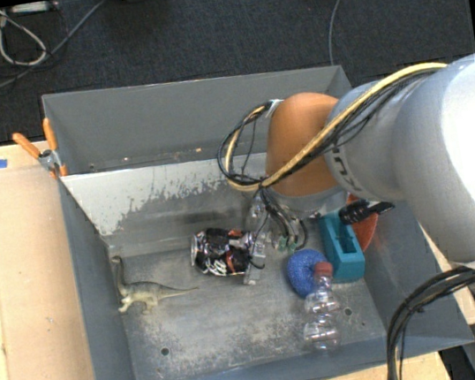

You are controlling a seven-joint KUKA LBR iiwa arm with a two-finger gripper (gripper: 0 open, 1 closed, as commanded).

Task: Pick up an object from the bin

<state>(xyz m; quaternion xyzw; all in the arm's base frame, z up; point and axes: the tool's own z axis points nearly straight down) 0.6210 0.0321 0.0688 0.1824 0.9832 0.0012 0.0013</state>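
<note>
We log the arm point(434, 162) extended in from the right, orange wrist cover point(302, 143) uppermost, tool point(262, 241) pointing downward.

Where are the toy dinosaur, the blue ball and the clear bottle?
toy dinosaur point(144, 292): camera view, its body.
blue ball point(302, 273): camera view, its middle.
clear bottle point(320, 315): camera view, its ribbed body.

We see a crushed black metal drinks can point(219, 252), badly dented and crumpled, with patches of white and red print on its dark skin. It lies on its side on the floor of the grey metal bin point(199, 343), about midway between left and right and nearer the far wall. Its length runs roughly left to right.
</note>
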